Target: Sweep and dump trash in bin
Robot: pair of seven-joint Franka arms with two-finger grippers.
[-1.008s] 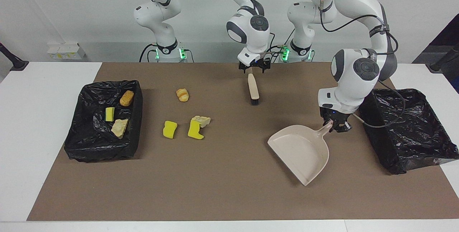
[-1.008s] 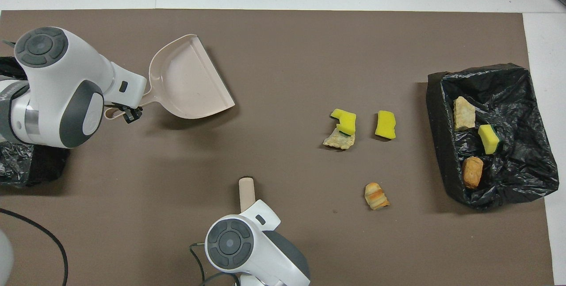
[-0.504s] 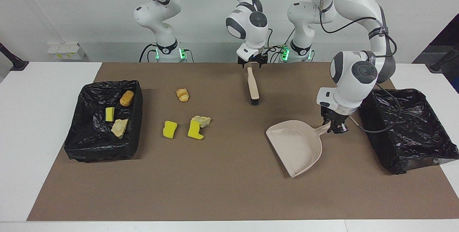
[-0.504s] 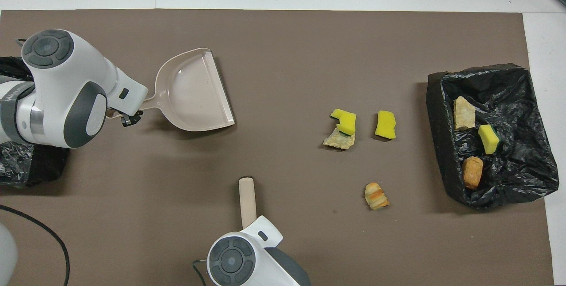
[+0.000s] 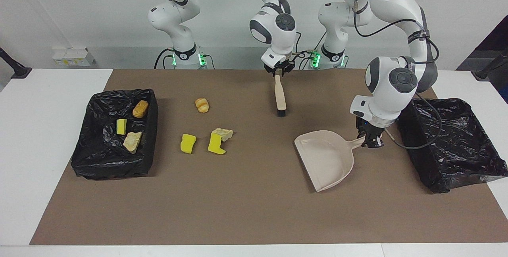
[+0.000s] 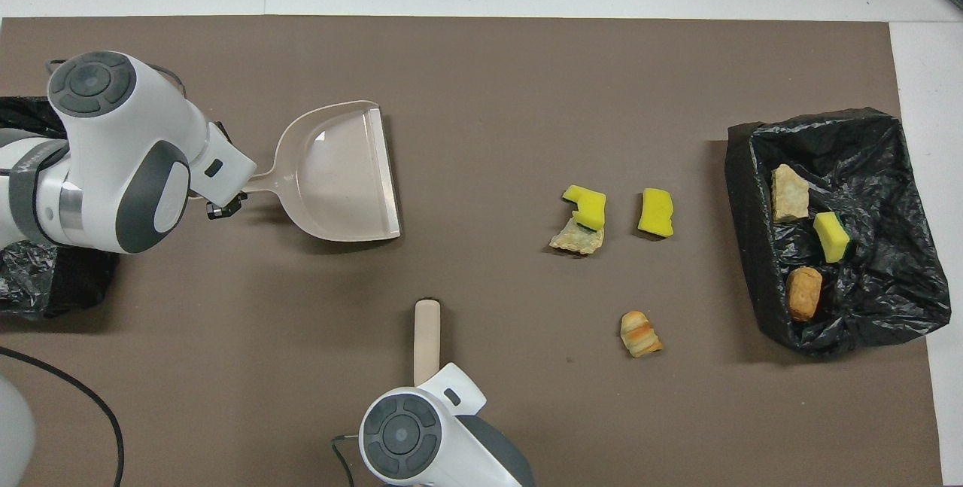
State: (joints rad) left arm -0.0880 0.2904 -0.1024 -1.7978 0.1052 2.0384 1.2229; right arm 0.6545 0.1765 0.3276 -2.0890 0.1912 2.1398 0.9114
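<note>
Nearest the robots — right gripper [image 5: 279, 72] clamped on the brush [image 5: 280, 97] handle, bristle end resting on the mat [image 5: 254, 209]. Farther out, a croissant-like lump [image 5: 202, 105], then two yellow sponge chunks [image 5: 188, 143] and a tan scrap [image 5: 223, 133] lying loose. Three more scraps inside the bin [image 5: 99, 161] at the right arm's end. Left gripper [image 5: 371, 141] pinched shut on the dustpan [image 5: 325, 159] handle — beside the second bin [image 5: 460, 161].
</note>
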